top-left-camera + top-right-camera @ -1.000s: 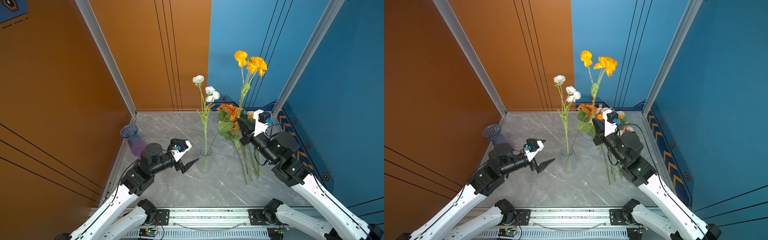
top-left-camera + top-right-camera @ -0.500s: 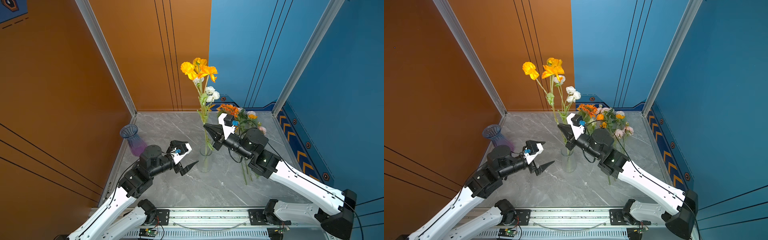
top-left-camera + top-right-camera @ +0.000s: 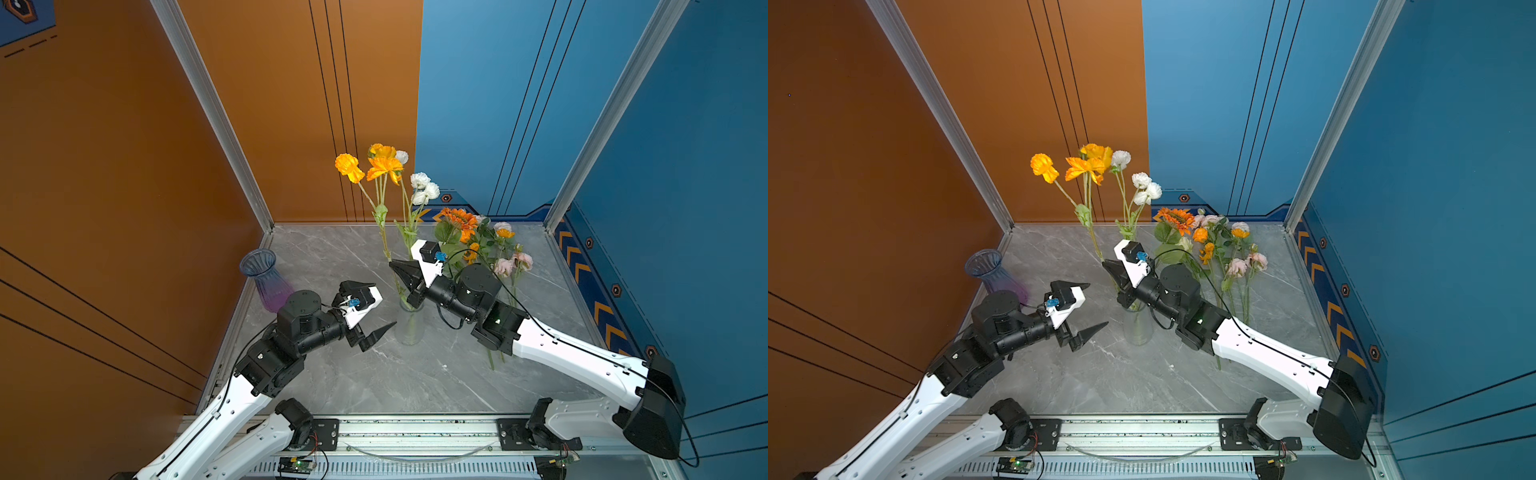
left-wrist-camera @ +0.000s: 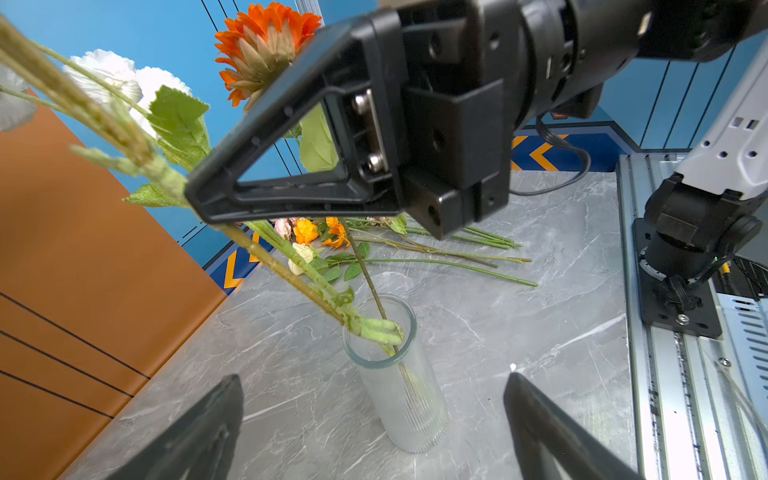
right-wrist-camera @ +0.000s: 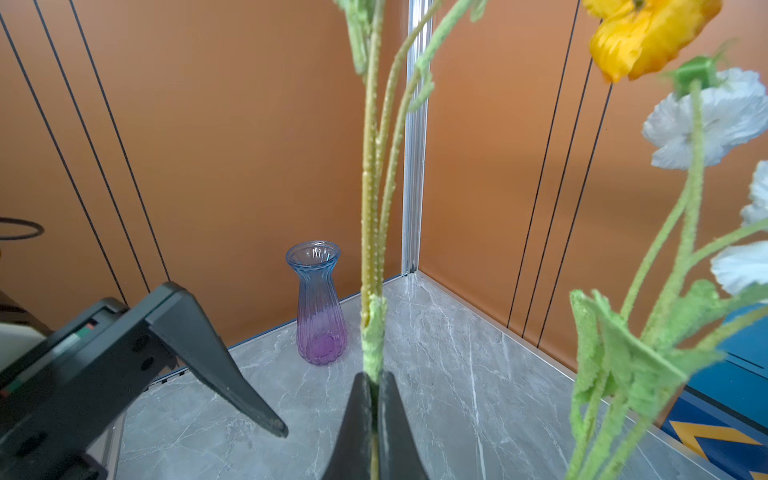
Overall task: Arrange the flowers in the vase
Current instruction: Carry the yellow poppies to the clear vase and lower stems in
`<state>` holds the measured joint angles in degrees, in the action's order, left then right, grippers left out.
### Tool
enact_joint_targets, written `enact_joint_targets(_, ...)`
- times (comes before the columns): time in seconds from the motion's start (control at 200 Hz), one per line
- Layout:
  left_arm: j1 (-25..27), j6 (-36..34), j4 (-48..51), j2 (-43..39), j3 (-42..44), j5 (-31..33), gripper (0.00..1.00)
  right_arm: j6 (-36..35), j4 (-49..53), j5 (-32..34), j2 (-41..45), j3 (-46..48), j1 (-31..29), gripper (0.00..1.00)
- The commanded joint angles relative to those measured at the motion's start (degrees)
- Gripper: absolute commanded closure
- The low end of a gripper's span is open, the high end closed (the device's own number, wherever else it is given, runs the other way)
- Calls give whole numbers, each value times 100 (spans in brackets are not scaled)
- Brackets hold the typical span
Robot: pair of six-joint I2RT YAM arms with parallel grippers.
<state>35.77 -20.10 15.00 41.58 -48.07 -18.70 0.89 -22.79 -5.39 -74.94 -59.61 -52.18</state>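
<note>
A clear ribbed vase (image 3: 410, 328) (image 3: 1138, 330) (image 4: 401, 390) stands mid-table with a white flower (image 3: 424, 187) (image 3: 1146, 187) in it. My right gripper (image 3: 395, 266) (image 3: 1106, 264) (image 5: 374, 376) is shut on the stem of an orange flower (image 3: 376, 166) (image 3: 1086, 164) just above the vase. In the left wrist view the stem's (image 4: 291, 278) lower end sits at the vase's mouth. My left gripper (image 3: 385, 305) (image 3: 1097, 304) (image 4: 372, 380) hangs open just left of the vase, holding nothing. More flowers (image 3: 486, 245) (image 3: 1217, 245) (image 4: 374, 245) lie in a pile at the back right.
A blue-and-purple glass vase (image 3: 266, 278) (image 3: 994, 272) (image 5: 318, 303) stands at the left wall near the corner. Orange and blue walls close in the table on three sides. A metal rail (image 3: 415, 432) runs along the front edge.
My right gripper has carried the orange flower leftwards from beside the pile and lowered it, bringing the stem end to the vase's mouth. The left arm has barely moved.
</note>
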Motion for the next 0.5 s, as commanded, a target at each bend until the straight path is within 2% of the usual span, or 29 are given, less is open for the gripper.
enact_joint_targets(0.0,-52,6,-24,29,36,-171,2,68,-381,256,-37,194,-29,100)
enact_joint_targets(0.35,-83,24,-31,102,32,-230,2,-170,-554,492,-177,638,-29,100)
enact_joint_targets(0.495,-81,23,-33,95,39,-231,2,-194,-1014,711,-271,959,-29,100)
